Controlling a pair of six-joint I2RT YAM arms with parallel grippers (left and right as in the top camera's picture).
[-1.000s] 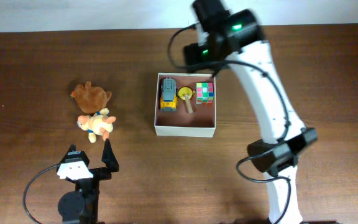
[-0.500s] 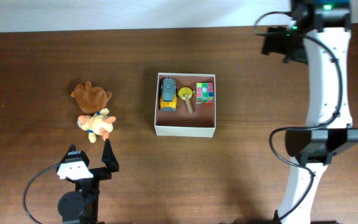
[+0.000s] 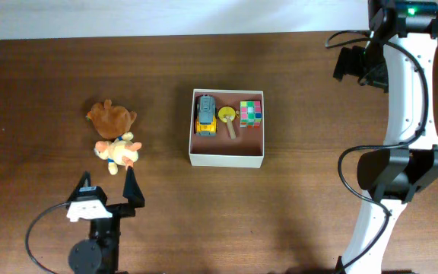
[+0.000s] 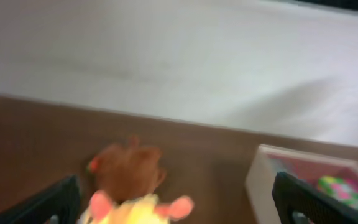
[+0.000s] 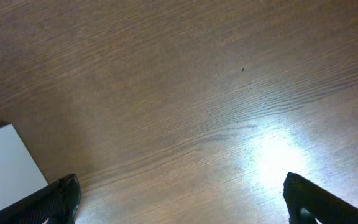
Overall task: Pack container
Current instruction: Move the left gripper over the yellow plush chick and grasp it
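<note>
The left pincer [image 3: 108, 185] stood wide open near the orange plush toy [image 3: 118, 152]; the right pincer [image 5: 180, 196], likewise wide, hung well apart from the container [image 3: 226, 160].

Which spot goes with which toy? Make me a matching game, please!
Things:
1. toy truck
2. colourful cube
3. brown plush

Places:
A. outside the container, to its left
B. inside the container, right side
C. inside the container, left side

Pairs: 1-C, 2-B, 3-A
</note>
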